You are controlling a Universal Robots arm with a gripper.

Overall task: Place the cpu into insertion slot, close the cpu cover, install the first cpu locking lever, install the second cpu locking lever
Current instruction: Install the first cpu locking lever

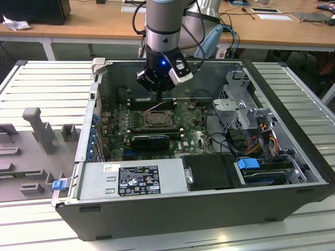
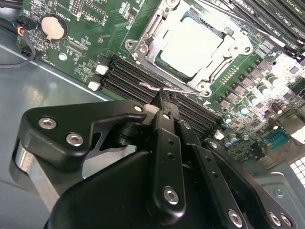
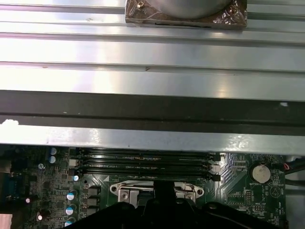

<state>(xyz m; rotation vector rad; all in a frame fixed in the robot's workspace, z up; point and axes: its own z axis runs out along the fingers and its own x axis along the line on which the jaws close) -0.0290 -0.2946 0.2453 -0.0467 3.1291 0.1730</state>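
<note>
In the second wrist view, the cpu (image 2: 193, 45) sat in the insertion slot (image 2: 157, 23) in the upper middle of the frame, with the cpu cover (image 2: 224, 42) closed down around its pale face. The claw (image 2: 166, 102) stood just below the socket with its fingers drawn together, their tips at a thin wire lever (image 2: 157, 87) beside the black memory slots (image 2: 128, 76). In the exterior view, the claw (image 1: 158, 97) hung over the green board inside the grey computer case (image 1: 172, 209), upper centre of the frame.
</note>
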